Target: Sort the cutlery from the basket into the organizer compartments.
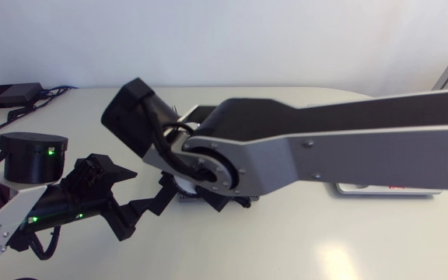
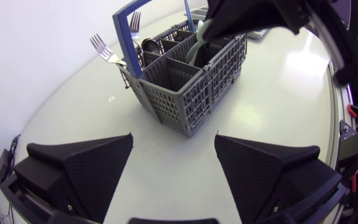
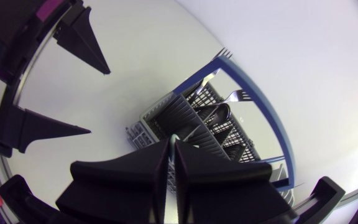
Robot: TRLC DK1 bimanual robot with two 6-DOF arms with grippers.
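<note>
Right gripper pinches a pale handle, its end down in basket below; left gripper open, basket just ahead. Risk: piece snags divider on lift & drags basket.

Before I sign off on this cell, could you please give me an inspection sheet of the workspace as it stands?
Surface: white table, no spills seen.
Job's things: grey slotted plastic basket with blue handle upright, holding silver forks and a spoon; white organizer with red marking beside the right arm.
Clutter: black box at the table's far left.
Grippers: left gripper short of the basket, jaws open; right gripper over the basket, jaws closed on a pale utensil handle.
Cables: black cables running from a black box at the table's far left.
Surroundings: white wall behind the table, metal frame at its edge.
</note>
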